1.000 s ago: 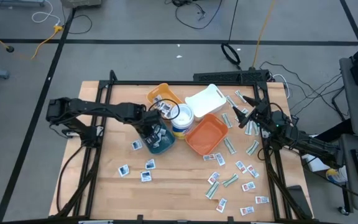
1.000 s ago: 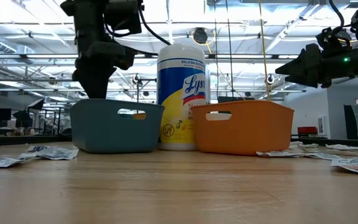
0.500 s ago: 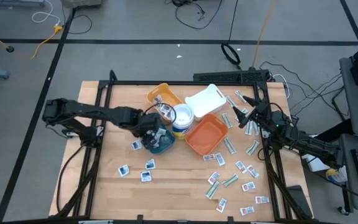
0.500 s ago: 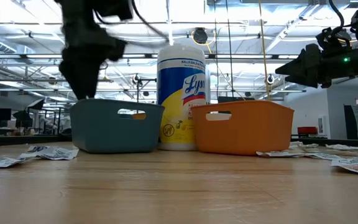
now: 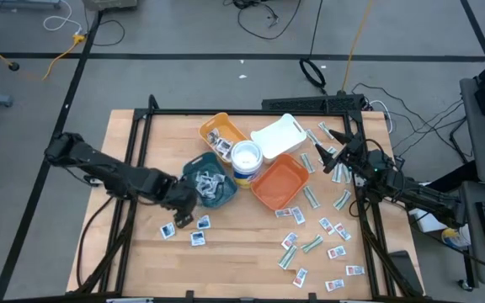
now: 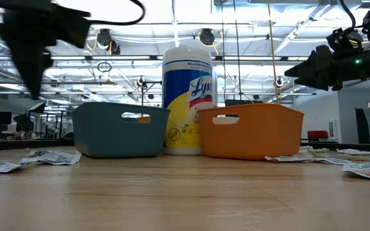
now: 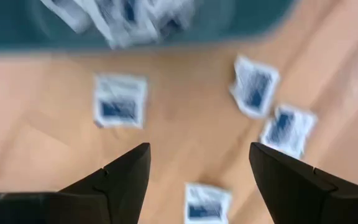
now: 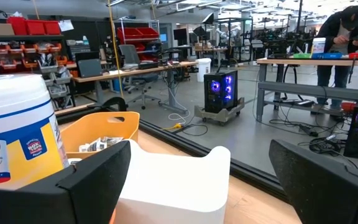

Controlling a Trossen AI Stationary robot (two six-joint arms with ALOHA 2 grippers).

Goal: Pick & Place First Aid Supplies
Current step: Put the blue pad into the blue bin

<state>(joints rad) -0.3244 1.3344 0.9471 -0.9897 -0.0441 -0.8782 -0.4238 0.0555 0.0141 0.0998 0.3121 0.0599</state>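
1. Swinging away from the teal tray (image 5: 211, 187), the left gripper (image 5: 183, 214) now hangs over the loose blue-marked packets (image 5: 189, 229) on the near-left side of that tray — a second ago it stood above the tray's inside.
2. Its fingers (image 7: 124, 180) are spread wide with nothing between them, which I read as a packet just dropped and the next pick beginning.
3. The teal tray holds a small heap of white packets (image 5: 207, 179) — thin, flat, crinkly sachets with dark blue print.
4. Right of the teal tray stands the white wipes tub (image 5: 247, 160), a smooth round plastic cylinder; touching it further right is the orange tray (image 5: 280, 183), glossy with rounded corners and a handle slot.
5. Behind the teal tray sit a yellow tray (image 5: 223, 134) with a few packets in it and a white tray (image 5: 279, 137).
6. Far right of the teal tray, past the orange one, green-white strips and red-marked packets (image 5: 322, 231) lie scattered flat on the pale wooden table (image 5: 234, 269) — most of the sorting is still to do, by my judgement.
7. The right gripper (image 5: 330, 160) waits at the table's right edge, well apart from the teal tray, fingers (image 8: 89, 180) spread wide and empty.
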